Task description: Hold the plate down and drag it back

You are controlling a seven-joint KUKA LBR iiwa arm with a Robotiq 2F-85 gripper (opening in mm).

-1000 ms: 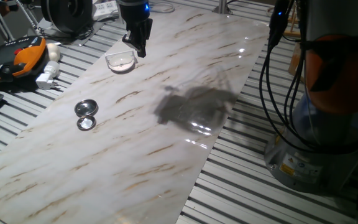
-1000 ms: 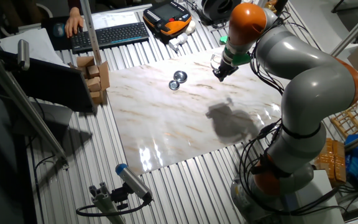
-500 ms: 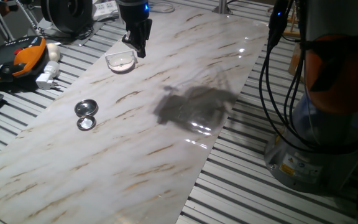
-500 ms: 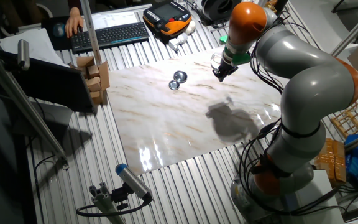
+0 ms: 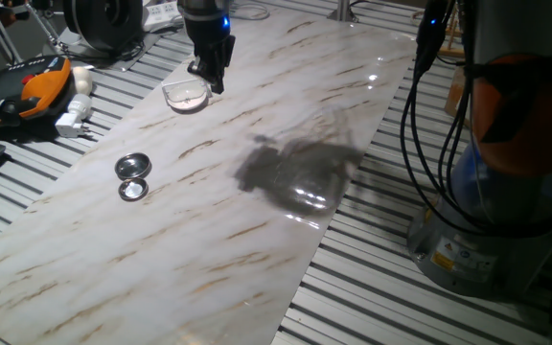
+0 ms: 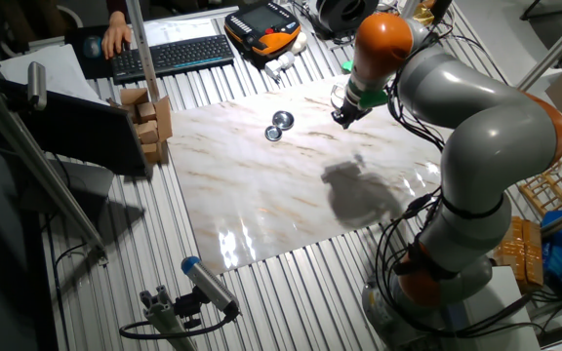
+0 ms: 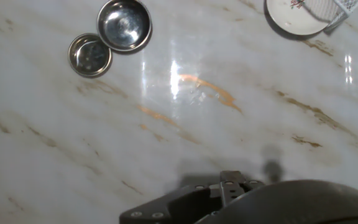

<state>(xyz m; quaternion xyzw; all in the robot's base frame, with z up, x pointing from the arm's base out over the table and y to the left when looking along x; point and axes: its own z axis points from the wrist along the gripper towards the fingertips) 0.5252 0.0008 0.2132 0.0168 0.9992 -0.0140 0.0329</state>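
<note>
The plate (image 5: pixel 185 95) is a small white round dish at the far left edge of the marble board, by the slatted table. In the hand view it lies at the top right corner (image 7: pixel 293 17), cut off by the frame edge. My gripper (image 5: pixel 215 82) hangs just to the right of the plate's rim, fingers pointing down and close together, holding nothing. The tips do not touch the rim. In the other fixed view the gripper (image 6: pixel 341 118) hides part of the plate. The hand view shows only the gripper's dark body at the bottom.
Two shiny metal discs (image 5: pixel 132 166) (image 5: pixel 134 190) lie side by side left of the board's middle, and show in the hand view (image 7: pixel 124 23) (image 7: pixel 89 55). An orange pendant (image 5: pixel 36 81) and a white plug (image 5: pixel 73 117) lie on the slats beyond the plate. Robot base (image 5: pixel 516 192) stands right.
The gripper has moved slightly down. The arm's shadow on the board moved with it. The plate and discs have not moved.
</note>
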